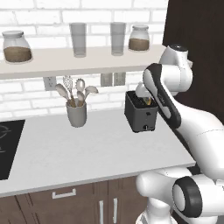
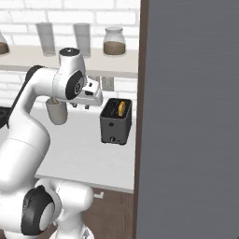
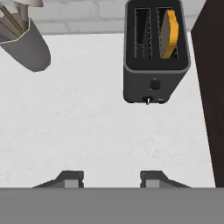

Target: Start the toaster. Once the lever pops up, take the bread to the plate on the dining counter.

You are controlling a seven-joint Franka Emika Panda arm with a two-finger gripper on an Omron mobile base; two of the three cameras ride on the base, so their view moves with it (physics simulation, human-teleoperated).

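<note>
Toaster [image 3: 156,52], upper right of hand view, bread [image 3: 169,34] in right slot; gripper [image 3: 111,178] empty, jaws parted, short of lever [image 3: 154,83]; risk: hitting knob [image 3: 148,100] instead

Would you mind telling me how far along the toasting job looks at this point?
Nothing looks done yet. The pale tan bread slice stands in one slot of the dark grey two-slot toaster, whose small dark lever is untouched. The two-finger gripper hangs open above the white worktop, short of the toaster, holding nothing. Left: press the lever, wait, carry the bread away.
</note>
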